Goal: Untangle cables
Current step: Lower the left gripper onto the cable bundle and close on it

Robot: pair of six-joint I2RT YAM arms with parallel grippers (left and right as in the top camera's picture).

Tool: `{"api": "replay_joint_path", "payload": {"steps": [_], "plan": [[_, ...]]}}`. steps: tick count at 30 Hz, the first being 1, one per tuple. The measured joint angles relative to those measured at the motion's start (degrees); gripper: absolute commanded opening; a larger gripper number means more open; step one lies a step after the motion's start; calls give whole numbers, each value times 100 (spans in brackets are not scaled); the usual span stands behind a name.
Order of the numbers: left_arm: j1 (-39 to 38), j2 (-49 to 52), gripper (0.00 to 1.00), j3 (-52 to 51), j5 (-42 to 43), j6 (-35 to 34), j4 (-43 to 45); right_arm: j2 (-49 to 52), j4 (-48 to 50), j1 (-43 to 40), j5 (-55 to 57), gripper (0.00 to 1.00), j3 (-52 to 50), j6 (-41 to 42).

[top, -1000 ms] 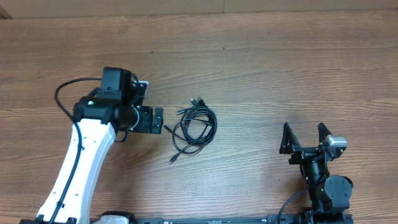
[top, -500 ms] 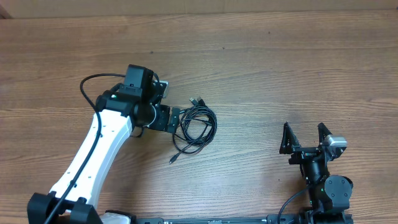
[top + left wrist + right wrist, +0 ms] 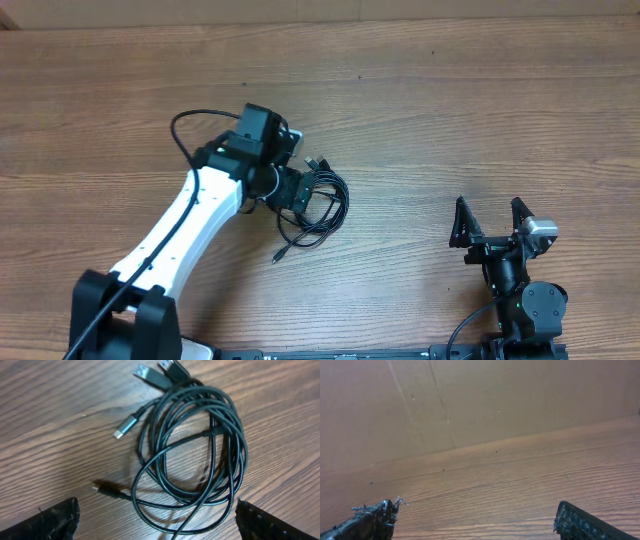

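The cables (image 3: 335, 205) lie as one tangled coil of thin black cords in the middle of the wooden table. In the left wrist view the coil (image 3: 241, 455) fills the centre. A silver-tipped plug (image 3: 125, 426) and two USB plugs (image 3: 150, 374) stick out at the top left, and a small plug (image 3: 105, 489) lies lower left. My left gripper (image 3: 303, 197) hovers over the coil's left side, open, its fingers (image 3: 60, 517) straddling the coil's near loops (image 3: 157, 520). My right gripper (image 3: 490, 222) stands open at the right, apart from the cables, with only bare wood between its fingers (image 3: 477, 517).
One loose cable end (image 3: 278, 257) trails toward the front of the table. The left arm's white link (image 3: 170, 240) crosses the left front area, with its thicker black wire (image 3: 185, 125) looping above it. A brown cardboard wall (image 3: 470, 400) stands beyond the table's edge.
My left arm has swung to the right, from beside the coil to over its left side. The cables and my right arm have not moved.
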Motion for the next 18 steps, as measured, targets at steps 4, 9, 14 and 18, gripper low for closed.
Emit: {"api": "replay_joint_path", "payload": {"steps": [4, 9, 14, 18], "plan": [[-280, 170, 100, 0, -208, 61, 0, 0, 0, 0, 0, 100, 0, -7], [-625, 243, 99, 0, -358, 61, 15, 0, 0, 0, 0, 100, 0, -4], [-979, 245, 100, 0, -461, 55, 42, 0, -2, 0, 0, 100, 0, -2], [-1167, 245, 100, 0, -511, 35, 74, 0, 0, -2, 0, 100, 0, -4]]}}
